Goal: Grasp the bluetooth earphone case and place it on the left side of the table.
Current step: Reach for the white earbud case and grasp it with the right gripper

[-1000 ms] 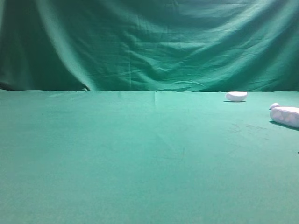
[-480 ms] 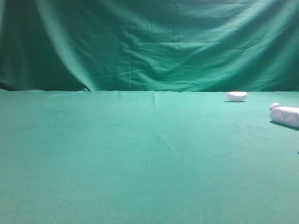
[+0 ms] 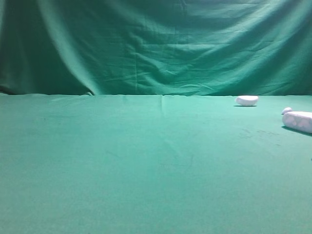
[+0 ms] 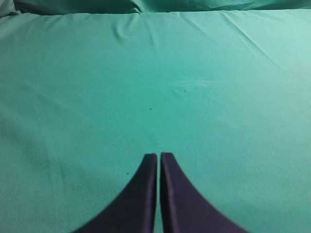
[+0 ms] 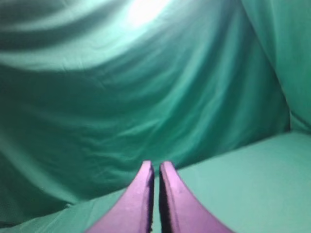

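Note:
The bluetooth earphone case (image 3: 298, 121) is a small white rounded piece lying near the back of the green table (image 3: 146, 165), right of centre. Neither gripper shows in the exterior view. In the left wrist view my left gripper (image 4: 159, 155) is shut and empty, its dark fingers together above bare green cloth (image 4: 155, 87). In the right wrist view my right gripper (image 5: 156, 164) is shut and empty, pointing at the draped backdrop over the table's edge. The case shows in neither wrist view.
A larger patterned white oblong lies on the table at the far right, cut by the frame edge. A tiny white blob (image 3: 286, 110) sits at the back-left end of the oblong. The green backdrop (image 3: 156, 44) hangs along the table's rear edge.

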Controlling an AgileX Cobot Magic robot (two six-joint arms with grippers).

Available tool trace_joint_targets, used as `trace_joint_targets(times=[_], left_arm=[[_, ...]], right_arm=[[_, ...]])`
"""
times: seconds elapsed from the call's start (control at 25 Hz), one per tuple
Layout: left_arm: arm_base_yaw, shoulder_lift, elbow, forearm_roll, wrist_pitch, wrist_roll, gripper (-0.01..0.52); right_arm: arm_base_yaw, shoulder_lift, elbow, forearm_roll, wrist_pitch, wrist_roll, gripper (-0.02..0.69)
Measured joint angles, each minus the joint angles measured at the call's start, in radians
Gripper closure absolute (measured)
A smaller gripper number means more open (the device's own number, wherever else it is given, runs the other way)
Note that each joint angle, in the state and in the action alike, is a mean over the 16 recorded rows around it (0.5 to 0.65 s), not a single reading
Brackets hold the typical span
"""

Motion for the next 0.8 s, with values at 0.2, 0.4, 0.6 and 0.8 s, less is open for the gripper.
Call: trace_joint_targets(times=[0.2, 0.4, 0.6, 0.8], left_arm=[[0.0, 0.0, 0.0, 0.0, 0.0, 0.0, 0.514], [0.0, 0.0, 0.0, 0.0, 0.0, 0.0, 0.514], [0.0, 0.0, 0.0, 0.0, 0.0, 0.0, 0.514], [0.0, 0.0, 0.0, 0.0, 0.0, 0.0, 0.514]], right_arm=[[0.0, 0.066, -0.108, 0.007, 0.083, -0.034, 0.665], [0.0, 0.17, -0.234, 0.011, 0.265, -0.09, 0.665], [0.005, 0.337, -0.348, 0.015, 0.46, -0.173, 0.665], [0.037, 0.547, -0.447, 0.016, 0.627, -0.265, 0.665]])
